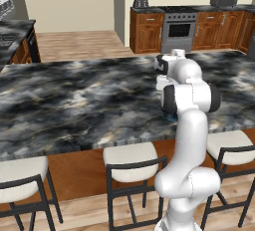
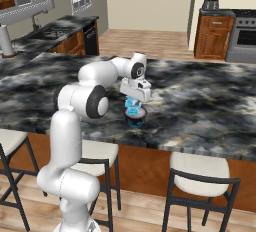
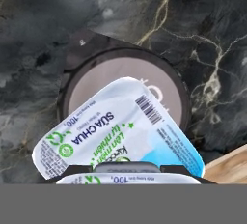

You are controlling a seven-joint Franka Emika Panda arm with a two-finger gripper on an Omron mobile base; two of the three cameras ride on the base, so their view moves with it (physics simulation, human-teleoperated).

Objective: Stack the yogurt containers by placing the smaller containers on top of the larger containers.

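Gripper (image 2: 134, 107) low over near edge of marble counter (image 2: 200, 96), clamped on light-blue cup (image 2: 133, 107). Held just above another small blue cup on wide dark-rimmed tub (image 2: 136, 118); contact between the two cups cannot be told. In hand view, other cup's lid (image 3: 118, 129), white and blue with printed label and barcode, tilted over pale pinkish-grey tub top (image 3: 91, 80); second similar lid edge (image 3: 128, 178) just below. In left base view, hidden behind arm (image 1: 187, 100). Stools (image 2: 200, 181) under counter edge; stove (image 1: 178, 28) at far wall.
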